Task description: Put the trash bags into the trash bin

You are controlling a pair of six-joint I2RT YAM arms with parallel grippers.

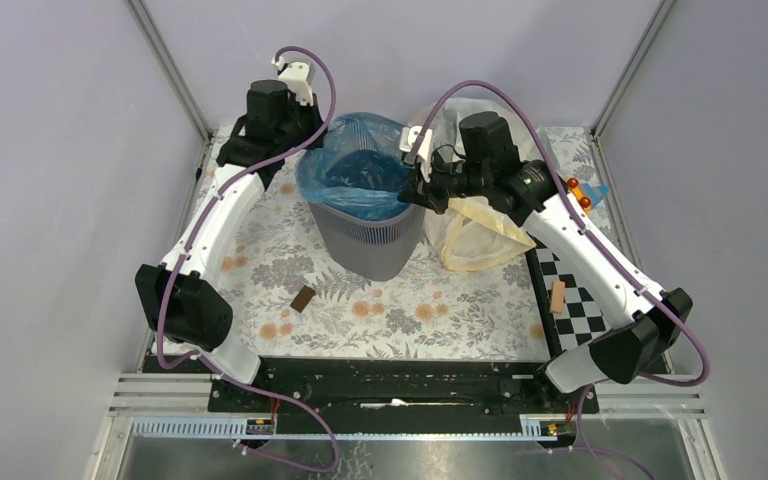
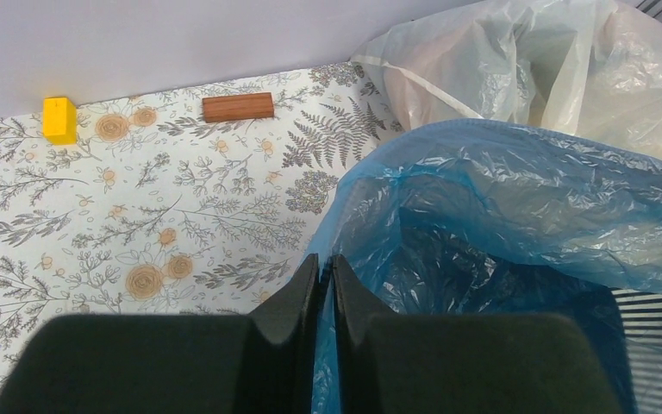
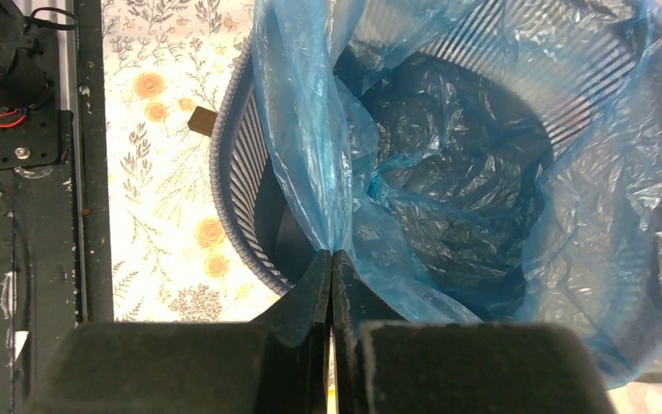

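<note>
Closest to my left wrist camera, the left gripper [image 2: 327, 263] has its two dark fingers pressed nearly together with a fold of the blue trash bag [image 2: 517, 198] caught between them. On the other wrist view the right gripper [image 3: 331, 257] is likewise pinched tight on the bag's edge, the film gathering into a pleat right at its fingertips. So I hold the bag's mouth at two opposite sides. The trash bin [image 1: 365, 240] stands upright near the middle of the floral tablecloth [image 2: 138, 216], and the bag's body hangs down inside its mesh walls while the mouth rises loosely above the rim. I judge this to be the lining step: the bag is in, but its edge is not yet folded over the rim. Next I would draw the two grips apart and down outside the rim together, gently, since the film is thin and could tear or slip. A clear bag [image 2: 500, 60] and a cream bag [image 1: 475, 240] lie just beside the bin, waiting their turn.
</note>
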